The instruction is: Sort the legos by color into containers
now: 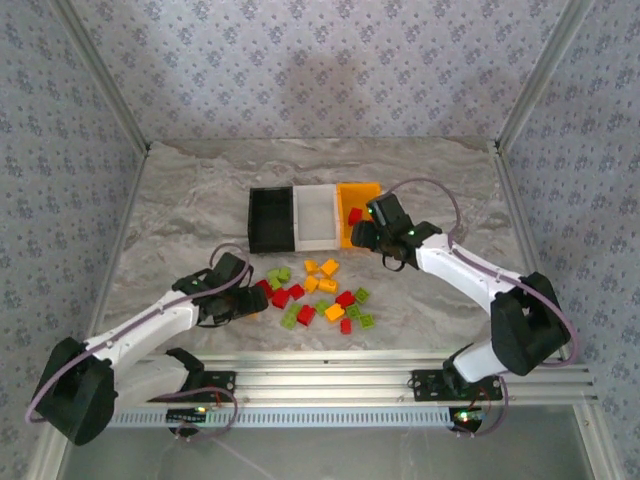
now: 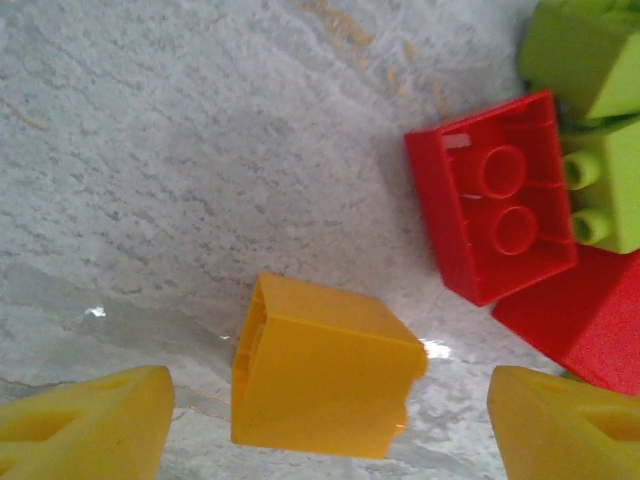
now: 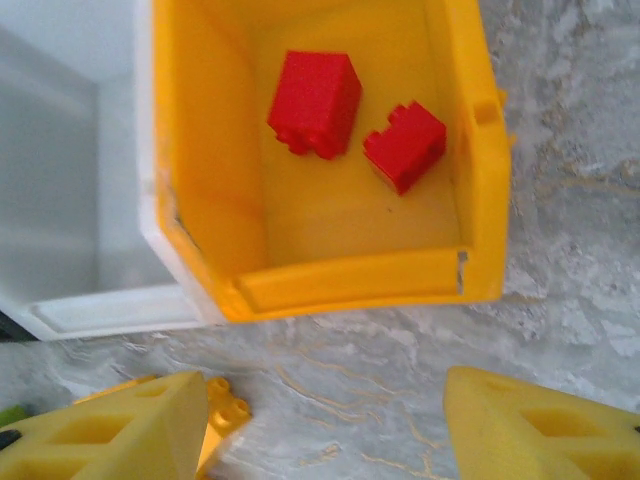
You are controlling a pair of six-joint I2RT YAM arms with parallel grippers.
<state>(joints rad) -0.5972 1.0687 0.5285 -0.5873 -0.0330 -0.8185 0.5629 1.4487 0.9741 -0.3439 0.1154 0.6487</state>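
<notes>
Floral wallpaper rings a marble-patterned worktop (image 1: pixel 200 200), where the left claw (image 2: pixel 325 425) hangs open over 1 orange-yellow brick (image 2: pixel 320 375). The brick lies squarely between the claw's 2 fingers and touches neither, its longer side apparently running finger to finger. A red brick (image 2: pixel 495 195) lies close by. The right claw (image 3: pixel 325 420), open and empty, hovers at the near wall of the orange bin (image 3: pixel 470 150), which holds 2 red pieces (image 3: pixel 315 100). The left arm is nearer the loose pile.

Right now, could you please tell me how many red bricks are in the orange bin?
2. In the orange bin, one red brick lies mid-floor, and a second red brick lies close to its right; none seems hidden.
</notes>
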